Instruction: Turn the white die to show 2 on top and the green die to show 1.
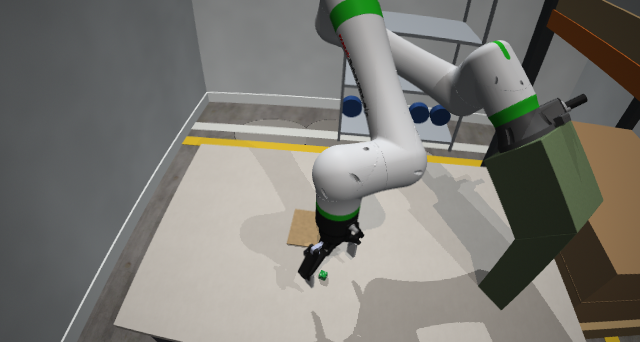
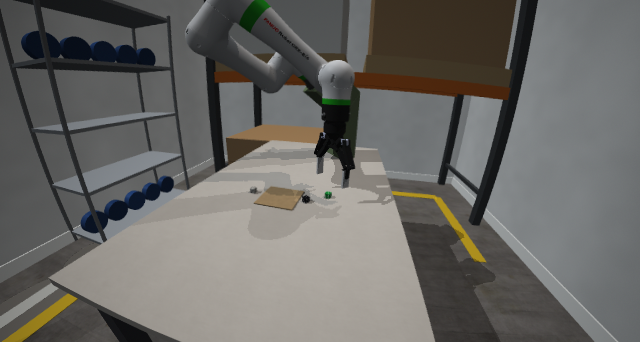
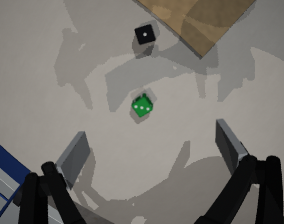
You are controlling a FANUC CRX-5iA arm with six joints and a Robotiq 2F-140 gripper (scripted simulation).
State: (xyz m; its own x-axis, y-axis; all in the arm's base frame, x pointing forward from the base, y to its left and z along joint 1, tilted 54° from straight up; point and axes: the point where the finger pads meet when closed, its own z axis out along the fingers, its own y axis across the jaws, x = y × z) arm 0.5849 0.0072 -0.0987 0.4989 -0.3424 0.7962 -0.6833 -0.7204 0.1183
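The green die (image 1: 323,275) (image 2: 328,195) (image 3: 142,106) is on the tabletop (image 1: 200,282) (image 2: 275,282) (image 3: 23,75), lower than the pincer (image 1: 329,264) (image 2: 332,178) (image 3: 150,137) and near it. From the wrist, one side shows three white dots, but a darker side is too hard to read. The pincer is wide open and has nothing in it.

The black die (image 2: 306,198) (image 3: 145,34) is farther from the pincer than the green one, with one dot showing. From the top, I can't see it.

The brown mat (image 1: 301,227) (image 2: 279,198) (image 3: 198,25) is near the black die. The wrist picture cuts it off, and from the top the arm (image 1: 375,82) (image 2: 290,42) covers some of it.

The white die (image 2: 253,189) is past the mat, well apart from the pincer. Only the outside view shows it, and its dots are too tiny to read.
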